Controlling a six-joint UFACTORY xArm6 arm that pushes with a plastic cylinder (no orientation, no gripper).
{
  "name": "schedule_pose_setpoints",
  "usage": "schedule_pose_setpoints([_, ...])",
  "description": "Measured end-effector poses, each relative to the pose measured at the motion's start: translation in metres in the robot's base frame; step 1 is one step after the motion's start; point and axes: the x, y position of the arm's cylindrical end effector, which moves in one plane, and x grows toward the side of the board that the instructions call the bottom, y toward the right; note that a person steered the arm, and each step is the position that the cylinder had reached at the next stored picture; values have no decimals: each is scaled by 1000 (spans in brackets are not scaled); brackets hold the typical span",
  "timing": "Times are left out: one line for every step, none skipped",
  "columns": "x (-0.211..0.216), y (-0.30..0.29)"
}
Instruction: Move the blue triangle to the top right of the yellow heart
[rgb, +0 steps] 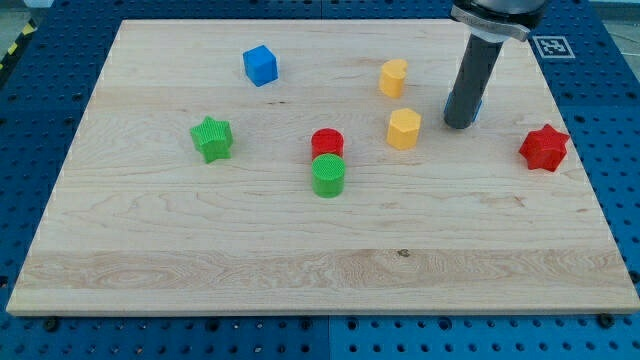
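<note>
The blue triangle (478, 106) shows only as thin blue slivers at the left and right edges of my rod, which hides most of it. My tip (460, 124) rests on the board right against it, on its left and front side. The yellow heart (393, 77) lies to the upper left of my tip, about a rod's width and a half away. The blue triangle sits to the right of the heart and slightly lower in the view.
A yellow hexagon (404, 129) lies just left of my tip. A red star (544, 148) sits near the board's right edge. A red cylinder (327, 142) touches a green cylinder (328, 176) mid-board. A green star (211, 138) and a blue cube (260, 65) lie left.
</note>
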Motion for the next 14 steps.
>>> schedule_pose_setpoints([-15, -3])
schedule_pose_setpoints([-18, -4])
schedule_pose_setpoints([-2, 12])
schedule_pose_setpoints([17, 25])
schedule_pose_setpoints([4, 25])
schedule_pose_setpoints([-17, 25])
schedule_pose_setpoints([-19, 24])
schedule_pose_setpoints([-40, 14])
schedule_pose_setpoints([-42, 14])
schedule_pose_setpoints([-42, 14])
schedule_pose_setpoints([-59, 12])
schedule_pose_setpoints([-72, 7])
schedule_pose_setpoints([-73, 7])
schedule_pose_setpoints([-48, 19])
